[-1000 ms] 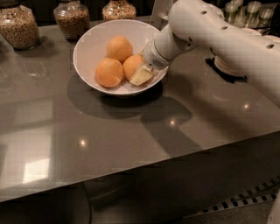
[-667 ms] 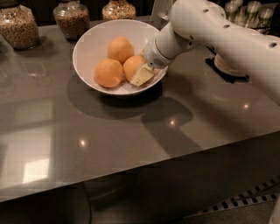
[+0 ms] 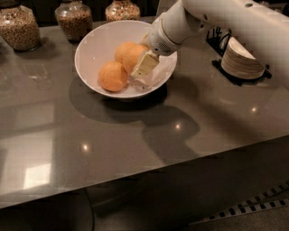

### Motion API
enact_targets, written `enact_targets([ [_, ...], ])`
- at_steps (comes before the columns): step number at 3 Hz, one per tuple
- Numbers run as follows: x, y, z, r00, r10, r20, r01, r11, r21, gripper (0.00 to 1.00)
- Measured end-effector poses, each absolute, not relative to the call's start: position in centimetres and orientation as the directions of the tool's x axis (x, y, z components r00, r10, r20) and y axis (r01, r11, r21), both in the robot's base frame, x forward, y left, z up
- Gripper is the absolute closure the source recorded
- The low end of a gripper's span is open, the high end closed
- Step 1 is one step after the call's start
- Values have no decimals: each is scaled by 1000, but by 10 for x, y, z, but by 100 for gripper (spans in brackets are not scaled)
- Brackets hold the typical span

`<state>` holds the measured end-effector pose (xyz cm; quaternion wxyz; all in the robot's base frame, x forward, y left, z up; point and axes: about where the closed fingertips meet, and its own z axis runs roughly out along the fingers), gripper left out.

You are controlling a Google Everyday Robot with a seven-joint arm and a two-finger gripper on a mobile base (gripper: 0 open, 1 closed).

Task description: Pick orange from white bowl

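The white bowl (image 3: pixel 92 43) stands on the grey counter at the back, left of centre. It holds three pale oranges. One orange (image 3: pixel 112 76) lies at the front left and one (image 3: pixel 122 48) at the back. My gripper (image 3: pixel 137 67) reaches down into the bowl's right half from the upper right. It is shut on the third orange (image 3: pixel 133 57) and holds it slightly above the bowl's bottom. One cream finger (image 3: pixel 145 64) lies across the orange's right front; the other finger is hidden behind the fruit.
Three glass jars of grains (image 3: pixel 18 28) (image 3: pixel 74 20) (image 3: pixel 122 9) line the counter's back edge. A stack of small plates (image 3: pixel 241 58) sits in a black holder at the right. My white arm (image 3: pixel 226 18) spans the upper right. The counter's front edge runs across the lower frame.
The gripper has risen a little with the right-hand orange in it, lifting it up and against the back orange. The back orange has shifted slightly forward and right; the front-left orange and the bowl have barely moved.
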<state>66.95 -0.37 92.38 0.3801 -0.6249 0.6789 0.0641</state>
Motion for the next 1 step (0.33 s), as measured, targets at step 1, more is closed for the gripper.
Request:
enact_targets([
  [1,658,0,964,114,-774,-623,-895,193,-402,100],
])
